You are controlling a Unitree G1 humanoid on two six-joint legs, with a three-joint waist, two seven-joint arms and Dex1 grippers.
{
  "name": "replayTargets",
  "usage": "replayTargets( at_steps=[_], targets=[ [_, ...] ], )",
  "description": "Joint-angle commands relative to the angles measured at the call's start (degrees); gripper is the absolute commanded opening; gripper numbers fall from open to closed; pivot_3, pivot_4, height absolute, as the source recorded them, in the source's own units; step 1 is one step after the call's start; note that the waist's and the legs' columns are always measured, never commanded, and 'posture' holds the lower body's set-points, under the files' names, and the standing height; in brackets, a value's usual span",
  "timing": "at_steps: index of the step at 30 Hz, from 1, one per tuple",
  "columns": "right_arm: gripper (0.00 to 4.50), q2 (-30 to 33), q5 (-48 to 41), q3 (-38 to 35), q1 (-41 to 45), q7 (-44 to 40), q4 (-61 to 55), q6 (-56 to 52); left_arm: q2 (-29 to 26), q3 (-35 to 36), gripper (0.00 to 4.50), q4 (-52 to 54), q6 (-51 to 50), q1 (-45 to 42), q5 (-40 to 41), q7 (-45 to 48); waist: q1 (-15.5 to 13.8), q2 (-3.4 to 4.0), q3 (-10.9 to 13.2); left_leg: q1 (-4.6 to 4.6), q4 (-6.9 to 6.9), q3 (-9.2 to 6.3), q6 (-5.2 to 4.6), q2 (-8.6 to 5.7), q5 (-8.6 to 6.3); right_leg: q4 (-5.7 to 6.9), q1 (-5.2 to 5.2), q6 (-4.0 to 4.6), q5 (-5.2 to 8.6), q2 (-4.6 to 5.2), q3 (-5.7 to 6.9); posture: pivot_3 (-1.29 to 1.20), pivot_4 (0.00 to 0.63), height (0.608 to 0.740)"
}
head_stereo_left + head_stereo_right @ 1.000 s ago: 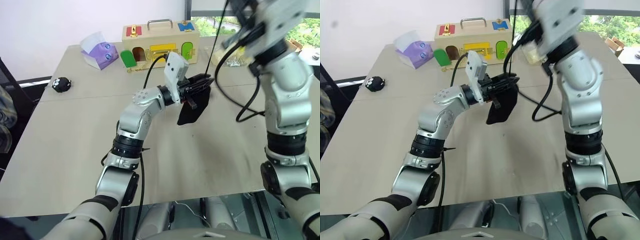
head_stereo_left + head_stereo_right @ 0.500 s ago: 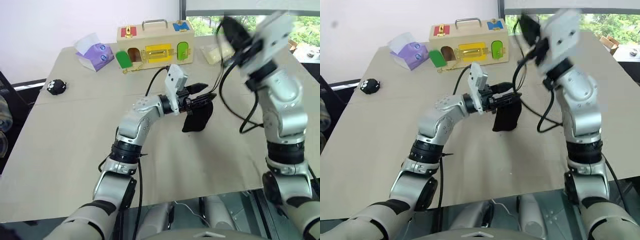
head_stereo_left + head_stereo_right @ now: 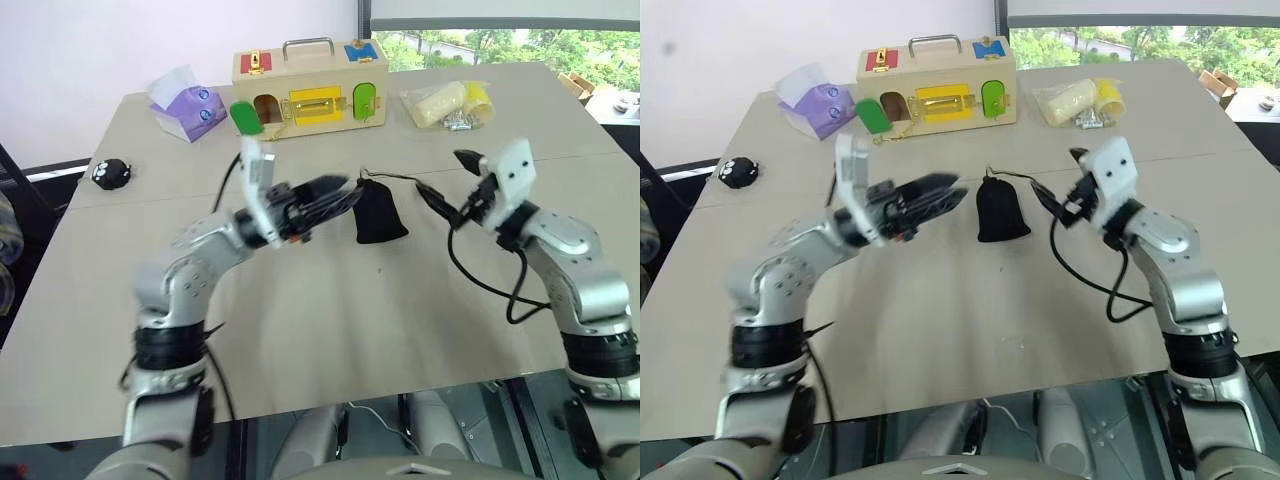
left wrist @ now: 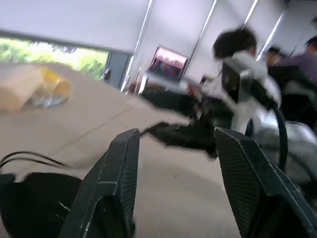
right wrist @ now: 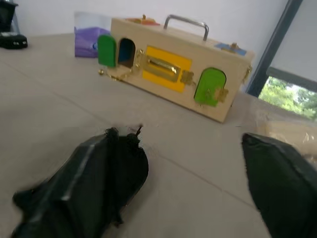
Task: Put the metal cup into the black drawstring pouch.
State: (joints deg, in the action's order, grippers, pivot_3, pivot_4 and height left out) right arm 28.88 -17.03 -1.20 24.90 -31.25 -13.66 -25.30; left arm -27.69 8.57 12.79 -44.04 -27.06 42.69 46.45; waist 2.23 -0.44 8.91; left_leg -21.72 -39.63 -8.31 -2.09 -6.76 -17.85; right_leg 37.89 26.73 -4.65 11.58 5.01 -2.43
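Beige tabletop runs wide under both arms, backed by a white wall on one side and a window with greenery on the other. Near the middle of it lies the soft matte black drawstring pouch, bulging and rounded, its thin cords trailing from the far end; nothing grips it. The left gripper hangs just beside the pouch on its left with its two black fingers spread and empty, and the right gripper hangs near it on the other side, jaws standing wide apart, also holding nothing. The shiny steel cup is not to be seen lying loose on the table, and from the pouch's swollen shape I would judge that it is already inside, though the fabric hides the proof. So the step in hand looks like the release at the end of the job; what remains, if anything, is to draw both arms clear without snagging the cords. Room for that is generous: bare table lies in front of and beside the pouch, and its near edge is well apart from it. Toward the far edge stand a wooden latch box with coloured doors and a metal handle, a purple-and-white tissue pack and a clear bag of yellowish items, all well away, with a small black fuzzy ball off to the left.
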Motion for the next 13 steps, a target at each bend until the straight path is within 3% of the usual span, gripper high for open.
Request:
replayTargets(
  at_steps=[1, 6, 11, 13],
  targets=[
    [4.25, 1.45, -1.60, -3.59, -3.29, -3.11, 0.98, 2.91, -2.70, 0.94, 2.44, 1.92, 1.39, 4.41, -2.58, -1.09, -0.28, 0.00, 0.00, -0.02, 0.00, 0.00, 0.00, 0.00, 0.00, -0.01, 0.01, 0.00, 0.00, -0.02, 0.01, 0.00, 0.150, 0.710],
    [4.25, 3.71, -5.54, -8.67, -10.76, -11.03, 9.10, 6.99, -3.57, -1.40, 2.44, -0.43, 15.70, 14.41, -16.22, -5.36, -1.11, 0.00, 0.00, 0.02, 0.01, -0.01, 0.00, -0.01, 0.00, -0.10, -0.09, 0.01, 0.00, 0.00, 0.02, 0.00, 0.150, 0.710],
    [4.25, 6.15, -11.02, -12.53, -16.11, -27.25, 17.08, 15.66, -2.39, -2.16, 2.44, -1.16, 23.08, 21.20, -21.40, -7.06, -1.63, 0.00, 0.00, 0.03, 0.02, 0.03, 0.00, 0.00, 0.00, -0.11, -0.12, 0.03, -0.02, 0.05, 0.01, 0.00, 0.150, 0.710],
    [4.25, 6.88, -11.68, -13.16, -16.55, -30.17, 19.23, 17.29, -2.04, -2.16, 2.44, -1.21, 24.56, 22.45, -21.91, -6.86, -1.63, 0.00, 0.00, 0.04, 0.02, 0.04, 0.00, 0.00, 0.00, -0.10, -0.14, 0.03, -0.02, 0.07, 0.00, 0.00, 0.150, 0.710]
  ],
)
